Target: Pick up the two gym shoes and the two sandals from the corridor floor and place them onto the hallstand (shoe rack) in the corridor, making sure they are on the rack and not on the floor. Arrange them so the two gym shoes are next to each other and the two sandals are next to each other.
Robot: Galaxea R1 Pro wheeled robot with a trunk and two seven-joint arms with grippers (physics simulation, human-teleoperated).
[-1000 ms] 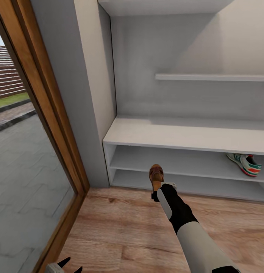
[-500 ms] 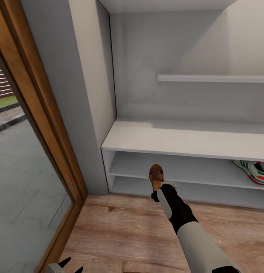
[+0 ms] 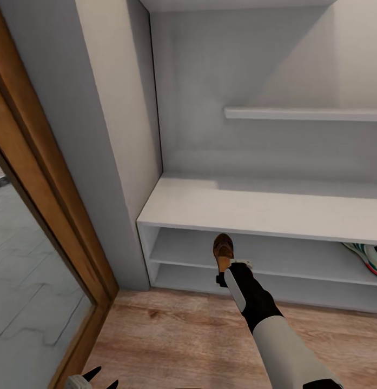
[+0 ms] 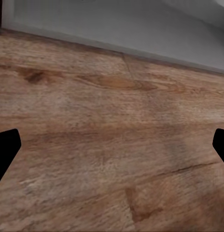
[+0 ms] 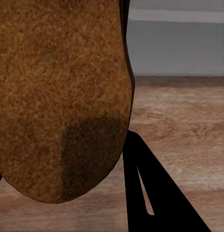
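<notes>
Head view, sandal: a dark brown sandal (image 3: 223,249) with a tan sole was held up off the corridor floor (image 3: 199,340), right in front of the hallstand (image 3: 253,208), level with its upper open shelf.
Head view, right gripper (image 3: 225,273): its fingers were clamped on the sandal's near end, black-and-white arm reaching up from the lower right.
Head view, gym shoe: one cream sneaker (image 3: 368,257) with green and red bits sat on the upper shelf tier at the far right, cut off by the edge.
Head view, left gripper (image 3: 100,380): just two black tips at the bottom edge, spread apart.
Left wrist view: fingers (image 4: 7,150) wide open with nothing between them, wood planks below, grey base strip beyond.
Right wrist view: the sandal's fuzzy brown sole (image 5: 61,96) up close, one black finger (image 5: 150,193) against its edge, so you get texture here but no strap pattern.
</notes>
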